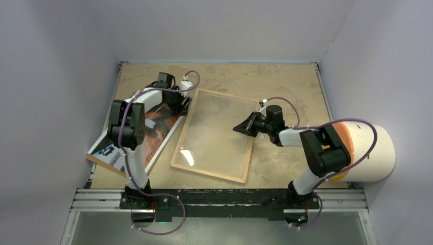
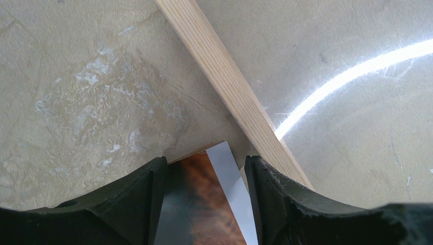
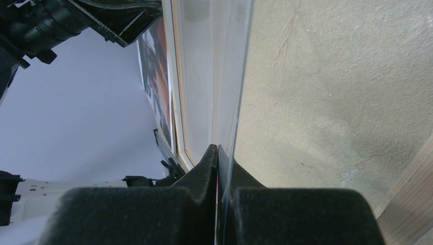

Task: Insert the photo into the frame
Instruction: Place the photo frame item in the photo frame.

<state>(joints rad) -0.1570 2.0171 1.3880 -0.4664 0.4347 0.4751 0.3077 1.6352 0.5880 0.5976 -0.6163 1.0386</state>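
The frame (image 1: 176, 153) lies wood side up in the middle of the table. The clear sheet (image 1: 214, 132) sits over its opening. My right gripper (image 1: 241, 128) is shut on the sheet's right edge; in the right wrist view (image 3: 218, 153) the sheet (image 3: 232, 76) runs edge-on out from between the pads. The photo (image 1: 155, 127), dark with orange-brown patches and a white border, lies left of the frame on the brown backing board (image 1: 102, 162). My left gripper (image 1: 185, 104) is open over the photo's far corner (image 2: 204, 204), fingers on either side, beside the frame's rail (image 2: 230, 87).
A big white and orange cylinder (image 1: 375, 150) stands at the right edge behind my right arm. Grey walls close off the left, back and right. A metal rail (image 1: 219, 196) runs along the near edge by the arm bases.
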